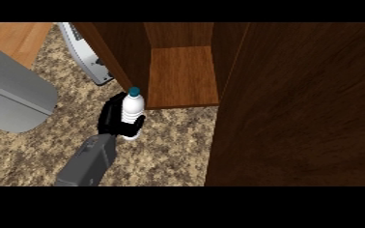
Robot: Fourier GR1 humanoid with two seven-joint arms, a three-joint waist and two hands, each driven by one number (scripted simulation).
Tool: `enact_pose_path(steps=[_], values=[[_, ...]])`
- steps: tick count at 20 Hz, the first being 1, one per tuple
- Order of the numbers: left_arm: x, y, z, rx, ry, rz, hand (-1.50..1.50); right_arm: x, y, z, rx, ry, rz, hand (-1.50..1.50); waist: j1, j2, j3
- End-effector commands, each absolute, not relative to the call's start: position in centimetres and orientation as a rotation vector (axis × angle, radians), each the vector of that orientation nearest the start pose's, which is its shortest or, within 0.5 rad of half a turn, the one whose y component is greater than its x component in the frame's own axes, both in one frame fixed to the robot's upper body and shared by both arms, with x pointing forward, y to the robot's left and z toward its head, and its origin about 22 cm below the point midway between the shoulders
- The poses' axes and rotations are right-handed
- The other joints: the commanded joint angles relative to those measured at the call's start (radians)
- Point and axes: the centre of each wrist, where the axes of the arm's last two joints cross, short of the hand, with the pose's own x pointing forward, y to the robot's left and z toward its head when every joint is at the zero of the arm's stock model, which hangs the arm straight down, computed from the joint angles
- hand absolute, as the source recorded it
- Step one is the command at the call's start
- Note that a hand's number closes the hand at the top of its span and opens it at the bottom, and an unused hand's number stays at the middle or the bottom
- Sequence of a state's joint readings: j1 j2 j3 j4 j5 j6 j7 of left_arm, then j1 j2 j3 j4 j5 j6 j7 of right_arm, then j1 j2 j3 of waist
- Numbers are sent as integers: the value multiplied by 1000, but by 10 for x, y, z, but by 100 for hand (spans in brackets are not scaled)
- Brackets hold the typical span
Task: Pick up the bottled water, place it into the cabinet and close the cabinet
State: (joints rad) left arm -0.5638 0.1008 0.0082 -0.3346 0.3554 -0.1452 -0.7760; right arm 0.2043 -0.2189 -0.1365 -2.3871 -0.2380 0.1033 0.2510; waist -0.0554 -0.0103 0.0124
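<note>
Bottled water (133, 107) sits in the grasp of the left hand (114, 116), whose black fingers curl round the white body of the bottle below its teal cap (133, 91). The bottle points cap-first toward the open cabinet (182, 75), with the cap just at the front left corner of the cabinet's wooden shelf and beside its left wall; most of the bottle is over the speckled table (171, 145), outside the cabinet. The grey left forearm (89, 162) comes up from the lower edge of the view. The cabinet door (292, 106) stands swung open at the right, a broad dark wooden panel covering that side of the view. At the far left lies a grey rounded object (21, 99), and a pale grey object (89, 58) leans behind the cabinet's left wall. The right hand shows nowhere.
</note>
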Motion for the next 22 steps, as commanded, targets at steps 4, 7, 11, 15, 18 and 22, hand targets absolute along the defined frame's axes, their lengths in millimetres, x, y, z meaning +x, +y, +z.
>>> enact_pose_path(steps=[4,7,11,15,18,22], values=[[380,142,-42,-384,-1773,94,150,148,-287,161,64,-1957,123,-150,-52,-1,-9],[385,139,-35,-327,-1774,98,150,145,-292,162,74,-1959,114,-150,-63,-1,-9],[389,134,-29,-243,-1766,88,150,151,-303,162,70,-1958,120,-150,-67,4,-9],[393,130,-24,-162,-1764,63,150,150,-307,164,97,-1959,137,-150,-81,8,-9],[390,132,-30,-106,-1740,83,150,153,-313,166,112,-1958,140,-150,-84,13,-10],[390,133,-32,-30,-1720,119,150,149,-323,168,122,-1970,131,-150,-94,14,-10]])
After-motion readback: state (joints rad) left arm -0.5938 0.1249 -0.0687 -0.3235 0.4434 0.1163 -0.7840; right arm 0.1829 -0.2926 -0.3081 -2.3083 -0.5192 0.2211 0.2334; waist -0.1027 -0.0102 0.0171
